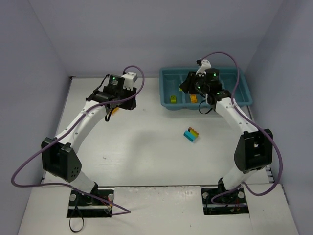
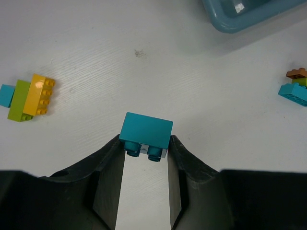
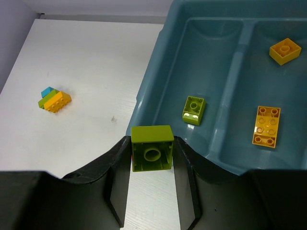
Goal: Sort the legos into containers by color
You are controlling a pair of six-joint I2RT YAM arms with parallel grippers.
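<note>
At far right, tray (image 3: 153, 81): leftmost compartment holds a green lego (image 3: 194, 109); the next holds two orange legos (image 3: 266, 125).
Right gripper (image 3: 152, 148): jaws pinch a green brick (image 3: 152, 134) over the tray's near rim.
Left gripper (image 2: 145, 143): jaws pinch a cyan brick (image 2: 146, 128) above the table (image 2: 192, 72).
Table: one clump (image 2: 29, 97) near the left gripper; a second clump (image 1: 191, 134) mid-table.

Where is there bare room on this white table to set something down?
The widest bare patch of the white table is its middle, left of the multicoloured brick clump. Crowded: by the teal plastic tray, where the right gripper holds a green brick, and around the left gripper with its cyan brick.
</note>
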